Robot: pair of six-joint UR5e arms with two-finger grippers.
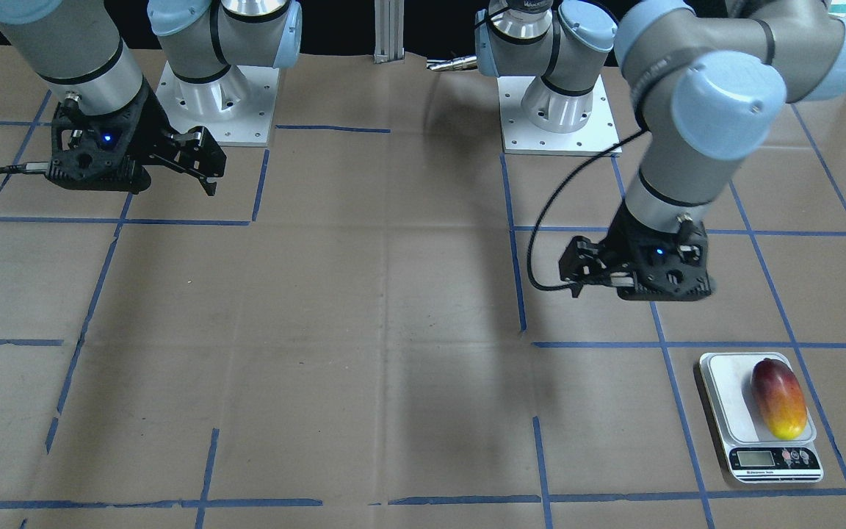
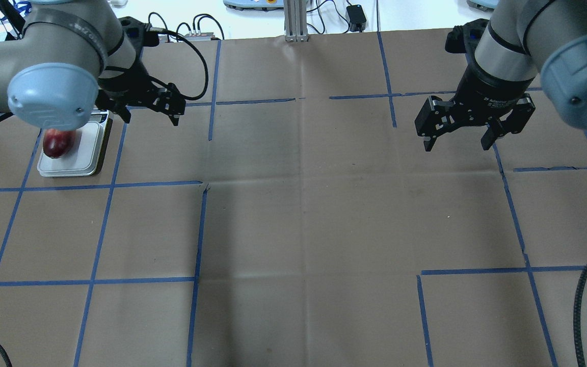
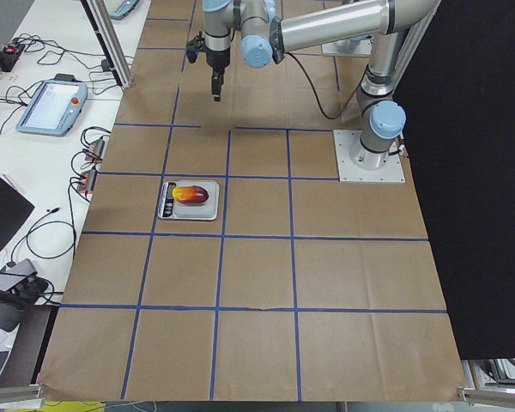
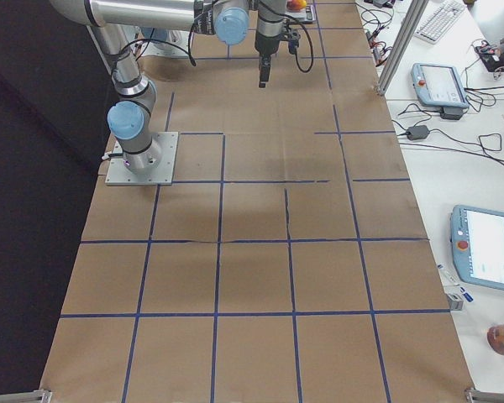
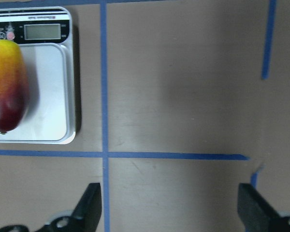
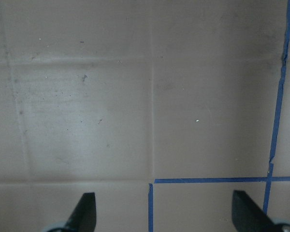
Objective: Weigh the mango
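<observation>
The mango point(image 1: 779, 397), dark red fading to yellow, lies lengthwise on the white platform of a small digital scale point(image 1: 725, 397). It sits toward one side of the platform, as the left wrist view shows for both mango point(image 5: 7, 87) and scale point(image 5: 48, 92). My left gripper point(image 1: 576, 273) is open and empty, hovering above the table a short way from the scale, toward the table's middle; it also shows overhead point(image 2: 151, 116). My right gripper point(image 2: 455, 145) is open and empty over bare table on the far side.
The table is covered in brown paper with a grid of blue tape lines point(image 2: 199, 234). Both arm bases point(image 1: 562, 110) stand at the robot's edge. A black cable point(image 1: 540, 242) loops from the left wrist. The scale's display point(image 5: 42, 31) is too small to read.
</observation>
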